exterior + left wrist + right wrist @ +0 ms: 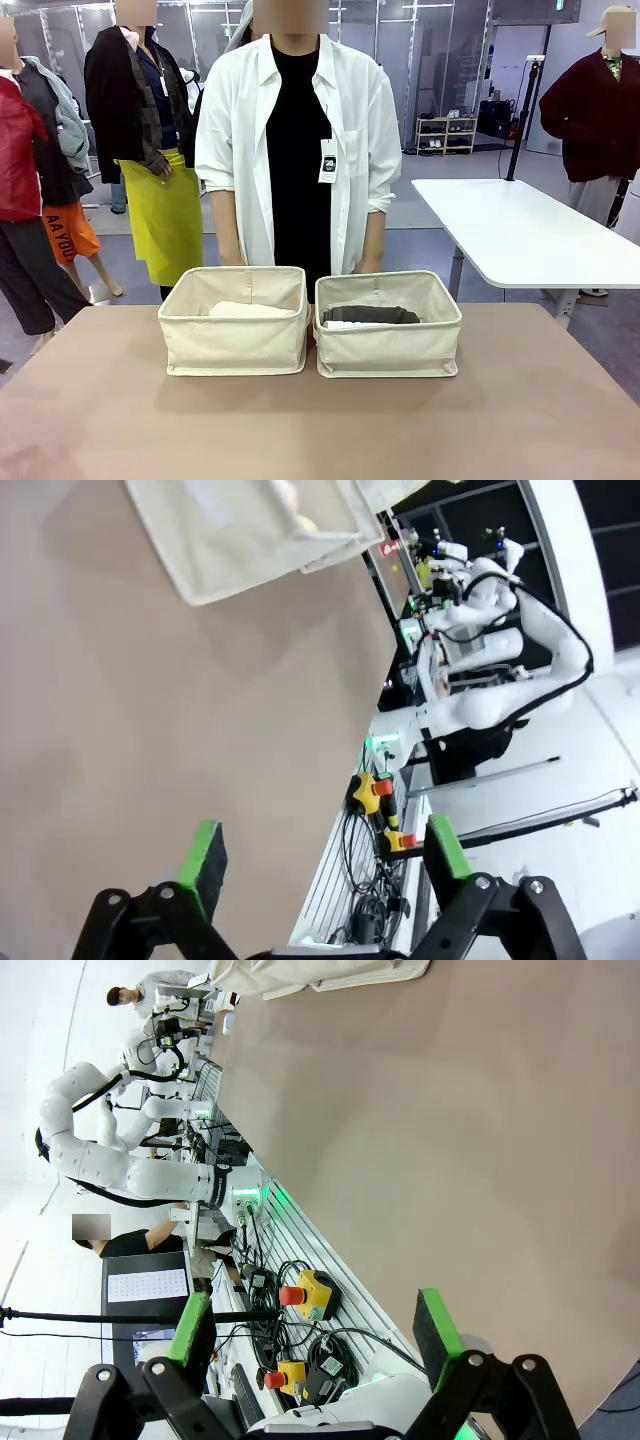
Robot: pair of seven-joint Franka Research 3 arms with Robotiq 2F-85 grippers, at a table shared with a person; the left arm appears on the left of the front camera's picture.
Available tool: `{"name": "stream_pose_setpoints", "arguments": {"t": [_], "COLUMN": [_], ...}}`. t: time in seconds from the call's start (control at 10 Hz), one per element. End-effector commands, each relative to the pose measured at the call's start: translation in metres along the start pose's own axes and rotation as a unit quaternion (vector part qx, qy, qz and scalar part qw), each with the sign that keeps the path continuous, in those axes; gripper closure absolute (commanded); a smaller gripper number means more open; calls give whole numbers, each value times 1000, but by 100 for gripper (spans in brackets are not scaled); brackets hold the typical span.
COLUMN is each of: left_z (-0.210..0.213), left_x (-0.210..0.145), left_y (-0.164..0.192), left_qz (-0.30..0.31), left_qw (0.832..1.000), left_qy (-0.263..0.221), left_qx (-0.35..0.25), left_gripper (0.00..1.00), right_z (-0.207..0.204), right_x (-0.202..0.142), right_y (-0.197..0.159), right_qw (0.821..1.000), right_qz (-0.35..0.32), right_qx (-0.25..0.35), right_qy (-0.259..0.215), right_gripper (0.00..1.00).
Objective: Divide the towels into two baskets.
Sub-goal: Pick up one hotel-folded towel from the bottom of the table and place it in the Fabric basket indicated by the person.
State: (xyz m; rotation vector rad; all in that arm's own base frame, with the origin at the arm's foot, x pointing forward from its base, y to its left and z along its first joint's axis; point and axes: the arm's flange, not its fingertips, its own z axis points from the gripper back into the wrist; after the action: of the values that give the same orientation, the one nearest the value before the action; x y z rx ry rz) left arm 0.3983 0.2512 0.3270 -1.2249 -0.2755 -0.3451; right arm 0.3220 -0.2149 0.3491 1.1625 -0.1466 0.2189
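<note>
Two beige canvas baskets stand side by side on the tan table. The left basket [235,348] holds a pale towel [250,310]. In the right basket [388,352] a dark grey towel [372,314] lies on a white towel [345,325]. My left gripper [325,855] is open and empty above bare tabletop, with a basket [230,540] far off at the top of its view. My right gripper [315,1328] is also open and empty near the table's edge, and a basket wall [320,972] shows at the top of that view.
A person in a white shirt [295,150] stands right behind the baskets, hands down behind them. A white table [520,235] stands at the back right. Yellow stop-button boxes [312,1295] and cables lie beyond the table's near edge.
</note>
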Motion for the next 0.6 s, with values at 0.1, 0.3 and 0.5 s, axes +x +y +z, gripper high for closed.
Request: {"name": "stream_pose_setpoints", "arguments": {"t": [0.1, 0.3, 0.5], "left_z": [24, 13, 13], "left_x": [-4, -12, -12], "left_y": [9, 16, 16], "left_qz": [26, 20, 20], "left_qw": [1000, 1000, 1000], "left_qy": [-2, -9, -9], "left_qx": [6, 5, 5], "left_gripper": [0, 0, 0], "right_z": [1, 1, 1], "right_x": [-3, -3, -3], "right_y": [3, 3, 3], "right_qw": [1000, 1000, 1000], "right_qz": [3, 3, 3], "right_qx": [-1, -1, -1], "right_qy": [4, 4, 4], "right_gripper": [0, 0, 0]}}
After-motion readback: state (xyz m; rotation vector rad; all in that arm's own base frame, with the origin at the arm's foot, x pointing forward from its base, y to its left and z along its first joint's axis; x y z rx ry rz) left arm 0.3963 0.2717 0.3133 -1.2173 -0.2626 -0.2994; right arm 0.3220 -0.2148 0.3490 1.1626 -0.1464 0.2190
